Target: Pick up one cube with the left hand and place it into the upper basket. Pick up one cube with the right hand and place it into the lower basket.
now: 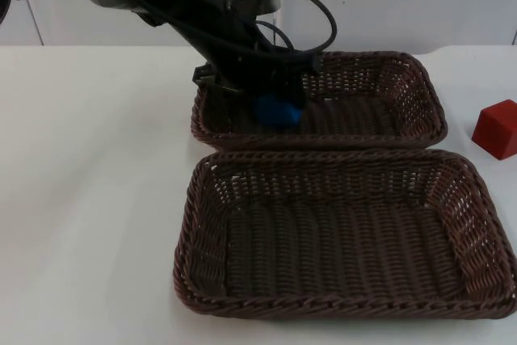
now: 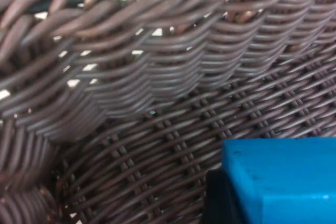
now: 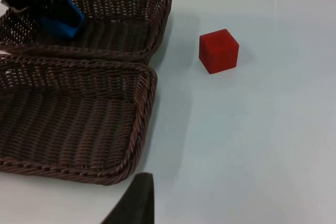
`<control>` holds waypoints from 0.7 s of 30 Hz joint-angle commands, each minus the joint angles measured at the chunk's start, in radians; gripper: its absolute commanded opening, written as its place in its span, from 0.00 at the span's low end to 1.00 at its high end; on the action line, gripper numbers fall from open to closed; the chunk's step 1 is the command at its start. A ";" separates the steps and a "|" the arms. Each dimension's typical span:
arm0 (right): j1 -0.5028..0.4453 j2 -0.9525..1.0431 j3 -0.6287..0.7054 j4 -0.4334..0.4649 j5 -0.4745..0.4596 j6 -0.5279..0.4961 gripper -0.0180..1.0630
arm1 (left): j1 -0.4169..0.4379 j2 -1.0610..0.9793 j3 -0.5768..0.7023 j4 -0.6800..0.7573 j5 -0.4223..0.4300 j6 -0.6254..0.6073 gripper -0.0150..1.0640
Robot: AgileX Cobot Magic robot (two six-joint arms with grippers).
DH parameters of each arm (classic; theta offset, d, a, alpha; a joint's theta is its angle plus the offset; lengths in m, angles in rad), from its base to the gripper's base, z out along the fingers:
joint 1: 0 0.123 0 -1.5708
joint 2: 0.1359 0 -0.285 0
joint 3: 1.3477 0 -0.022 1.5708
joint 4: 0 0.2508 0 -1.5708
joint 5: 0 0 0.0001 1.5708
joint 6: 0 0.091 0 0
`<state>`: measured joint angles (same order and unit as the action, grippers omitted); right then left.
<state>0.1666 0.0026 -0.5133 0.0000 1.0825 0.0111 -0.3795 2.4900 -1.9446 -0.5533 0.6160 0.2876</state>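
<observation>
Inside the upper basket (image 1: pixel 420 98), toward its left end, the left gripper (image 1: pixel 279 103) hangs low with a blue cube (image 1: pixel 277 111) between its fingers. Its fingers are closed against the cube, and the cube sits just above or on the basket floor; which of the two cannot be told. From the left wrist, the blue cube (image 2: pixel 283 179) fills the space next to one black finger (image 2: pixel 220 198), which lies flat against the cube's side, and the woven wall and floor of the upper basket (image 2: pixel 157 77) rise close beyond the cube. From the right wrist, the cube (image 3: pixel 63 19) shows under the left arm, well inside the basket's wall.

Just in front of the left gripper, on the near side of the shared rims, lies the lower basket (image 1: pixel 202 280), touching the upper one along its long edge.

Well away from the left gripper, past the right end of the upper basket, a red cube (image 1: pixel 497 128) stands on the white table (image 1: pixel 89 167), apart from both baskets. The right gripper's black fingertip (image 3: pixel 134 203) hangs above the table, near the corner of the lower basket (image 3: pixel 134 145), with the red cube (image 3: pixel 218 51) well ahead of it and untouched. Whether the right gripper's fingers are spread or closed cannot be told. The right arm waits.
</observation>
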 commanded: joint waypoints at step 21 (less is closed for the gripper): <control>-0.006 -0.003 -0.002 0.000 -0.003 0.006 0.99 | -0.005 -0.063 -0.103 -0.064 0.099 0.003 0.75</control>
<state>0.1666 0.0026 -0.5133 0.0000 1.0825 0.0130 -0.3795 2.4642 -2.0367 -0.6036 0.6958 0.2876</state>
